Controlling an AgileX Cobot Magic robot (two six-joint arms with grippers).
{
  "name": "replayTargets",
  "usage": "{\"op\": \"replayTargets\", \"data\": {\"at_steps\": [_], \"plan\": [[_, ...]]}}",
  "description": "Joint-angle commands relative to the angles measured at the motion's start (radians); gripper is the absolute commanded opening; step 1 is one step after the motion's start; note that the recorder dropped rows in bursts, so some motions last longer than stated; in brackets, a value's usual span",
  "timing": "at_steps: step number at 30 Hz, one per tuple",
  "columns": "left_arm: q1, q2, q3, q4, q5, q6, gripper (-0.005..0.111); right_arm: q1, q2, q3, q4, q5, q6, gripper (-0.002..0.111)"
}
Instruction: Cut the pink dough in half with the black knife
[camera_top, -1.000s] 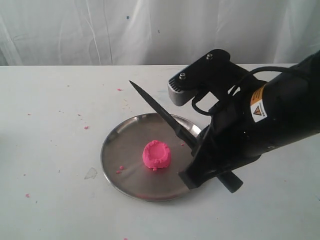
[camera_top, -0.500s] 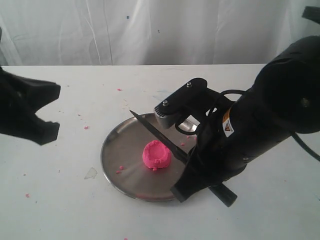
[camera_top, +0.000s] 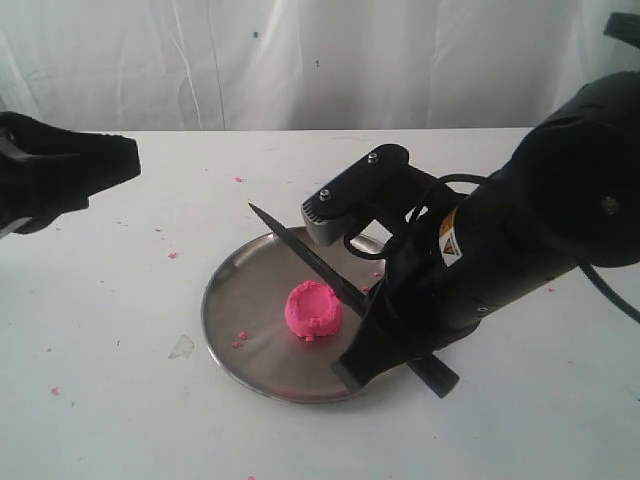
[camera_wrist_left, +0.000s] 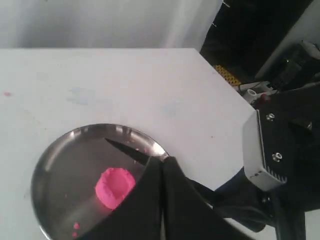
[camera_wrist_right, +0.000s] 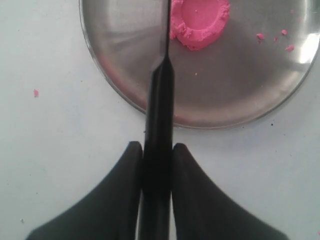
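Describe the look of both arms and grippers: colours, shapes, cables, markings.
Right arm: bulky matte black casing, a grey two-screw block, a looping black cable and an orange-and-white warning label. Right gripper: black fingers flaring outward. Left gripper: black, blunt wedge shape.

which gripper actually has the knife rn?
The right gripper: its fingers are clamped on the handle of the black knife, blade angled over the steel plate. The left gripper hangs off to the side, holding nothing.
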Motion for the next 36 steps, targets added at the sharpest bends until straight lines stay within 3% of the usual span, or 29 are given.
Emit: {"op": "replayTargets", "data": {"at_steps": [1, 9, 12, 15, 19, 24, 27, 32, 36], "plan": [[-0.008, -0.009, -0.007, 0.027, -0.155, 0.323, 0.000, 0.000, -0.003, -0.008, -0.008, -0.016, -0.008, 0.000], [-0.008, -0.009, -0.007, 0.080, -0.429, 0.931, 0.000, 0.000, -0.003, -0.008, -0.006, 0.005, -0.008, 0.000], [-0.008, -0.009, -0.007, 0.021, -0.389, 1.160, 0.000, 0.000, -0.003, -0.008, 0.003, 0.005, -0.008, 0.000], [-0.008, -0.007, -0.007, -0.053, -0.242, 1.268, 0.000, 0.000, -0.003, -0.008, 0.013, 0.005, -0.008, 0.000], [-0.008, -0.007, -0.007, -0.059, 0.061, 1.196, 0.000, 0.000, -0.003, -0.008, 0.029, 0.000, -0.008, 0.000], [-0.008, -0.007, -0.007, -0.059, 0.309, 0.703, 0.000, 0.000, -0.003, -0.008, 0.043, -0.013, -0.008, 0.000], [-0.008, -0.009, -0.007, -0.092, 0.396, 0.533, 0.000, 0.000, -0.003, -0.008, 0.045, -0.012, -0.008, 0.000], [-0.008, -0.009, -0.007, -0.311, 0.424, 0.537, 0.000, 0.000, -0.003, -0.008, 0.056, -0.012, -0.008, 0.000], [-0.008, -0.009, -0.007, -0.621, 0.426, 0.687, 0.000, 0.000, -0.003, -0.008, 0.061, -0.012, -0.008, 0.000]]}}
